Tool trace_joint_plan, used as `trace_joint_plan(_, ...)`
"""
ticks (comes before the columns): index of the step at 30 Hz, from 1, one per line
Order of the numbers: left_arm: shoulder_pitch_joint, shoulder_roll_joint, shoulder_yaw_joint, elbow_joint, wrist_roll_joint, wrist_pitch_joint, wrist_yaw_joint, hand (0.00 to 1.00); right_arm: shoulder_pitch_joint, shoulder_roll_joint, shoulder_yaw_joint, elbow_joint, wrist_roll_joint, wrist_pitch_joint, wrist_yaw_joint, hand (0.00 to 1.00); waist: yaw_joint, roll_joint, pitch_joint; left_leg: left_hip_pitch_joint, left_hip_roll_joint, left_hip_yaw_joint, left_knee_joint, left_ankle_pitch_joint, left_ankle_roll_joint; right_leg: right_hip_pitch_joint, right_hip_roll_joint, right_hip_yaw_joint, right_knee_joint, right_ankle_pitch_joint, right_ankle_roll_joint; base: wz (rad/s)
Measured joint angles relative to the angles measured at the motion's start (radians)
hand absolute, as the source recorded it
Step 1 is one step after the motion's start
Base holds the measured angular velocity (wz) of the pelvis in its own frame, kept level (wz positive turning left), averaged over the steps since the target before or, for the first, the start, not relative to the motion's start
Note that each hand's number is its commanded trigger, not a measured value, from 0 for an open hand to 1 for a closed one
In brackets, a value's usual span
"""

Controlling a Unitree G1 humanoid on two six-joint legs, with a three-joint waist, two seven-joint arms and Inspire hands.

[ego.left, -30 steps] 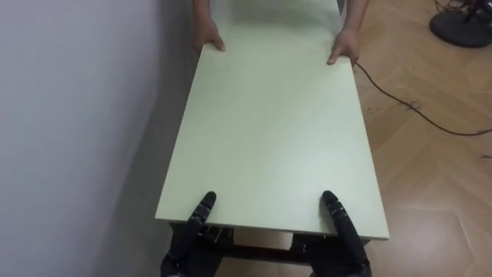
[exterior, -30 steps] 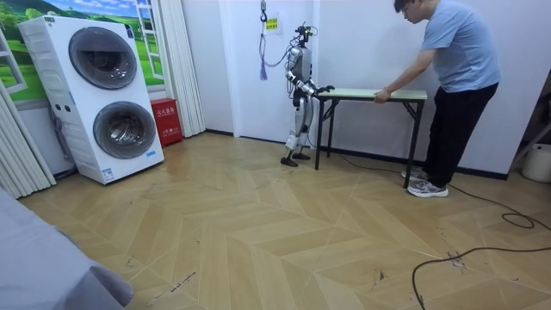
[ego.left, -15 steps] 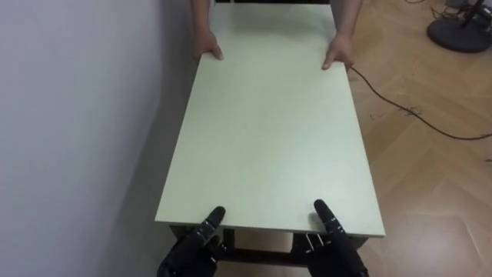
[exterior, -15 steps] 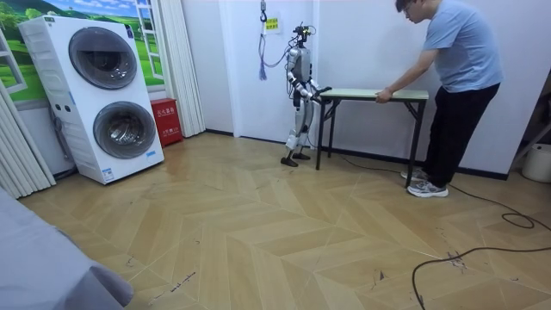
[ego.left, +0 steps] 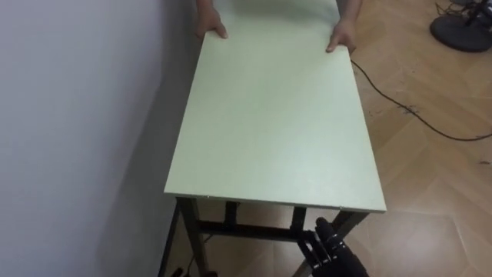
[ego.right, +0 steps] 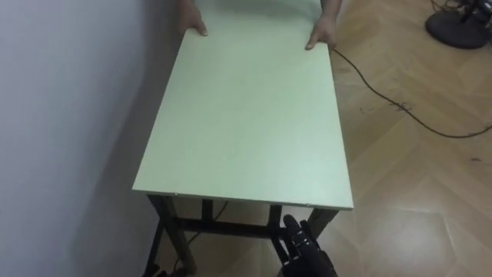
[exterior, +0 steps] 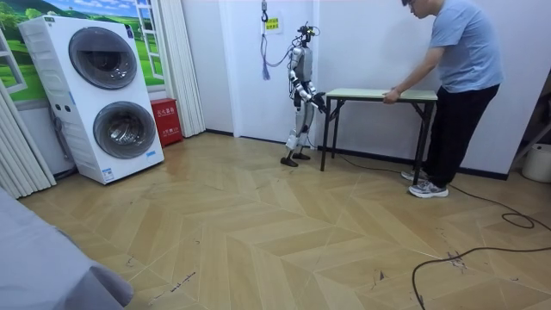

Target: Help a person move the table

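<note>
Along the wall (ego.left: 77, 115) on the robot's left stands the table (ego.left: 273, 115), its pale top bare and one long side close to that wall. At the far end the person's hands (ego.left: 342, 36) hold the long sides, one on each, some way in from the short edge. The robot's right hand (ego.left: 332, 245) hangs below the near edge, just in front of the dark frame under the top. It touches neither, and its fingers seem loosely bent and close together, holding nothing.

Judged from this, the shared carry is not under way. The person's end is held and the robot's end is not, as the robot has just let go of the near edge.

From the head, the eye views give the near edge, the frame and the gap between hand and table. The room view gives what they cannot: the robot standing upright at the table's end, the person (exterior: 465, 69) leaning in at the other, and stacked washing machines (exterior: 108, 95) well apart at the room view's left. Whether every leg rests on the floor (exterior: 258, 232) is too small to tell there.
</note>
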Motion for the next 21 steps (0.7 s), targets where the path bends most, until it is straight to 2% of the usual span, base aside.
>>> trace_joint_plan(3, -0.003, -0.001, 0.0, 0.017, 0.0, 0.0, 0.0, 0.0, 0.001, -0.006, 0.0, 0.0, -0.001, 0.0, 0.029, 0.0, -0.001, 0.006, -0.0025, 0.004, 0.0, 0.0, 0.0, 0.0, 0.0, 0.003, 0.002, 0.023, -0.001, 0.0, 0.0, -0.05)
trace_joint_plan(7, -0.002, -0.005, 0.0, 0.019, 0.0, 0.0, 0.0, 0.0, 0.002, -0.026, -0.001, 0.0, -0.001, 0.0, 0.054, 0.0, -0.001, 0.02, -0.0035, 0.005, 0.0, 0.0, 0.001, 0.0, 0.0, 0.007, 0.002, 0.023, -0.002, 0.0, 0.0, 0.0)
trace_joint_plan(10, -0.002, -0.006, 0.001, 0.022, 0.0, 0.0, 0.0, 0.0, 0.002, -0.027, -0.003, 0.001, -0.003, 0.0, 0.069, 0.0, -0.001, 0.025, -0.0044, 0.006, 0.001, 0.001, 0.003, 0.0, -0.001, 0.009, 0.003, 0.023, -0.003, 0.0, 0.0, 0.0)
trace_joint_plan(21, -0.007, -0.008, 0.01, 0.054, 0.01, -0.001, 0.0, 0.0, 0.009, -0.032, -0.026, 0.095, -0.089, 0.001, 0.105, 0.0, -0.003, 0.024, -0.0043, 0.006, 0.001, 0.004, 0.002, 0.0, -0.001, 0.008, 0.004, 0.022, -0.003, 0.0, 0.0, 0.0)
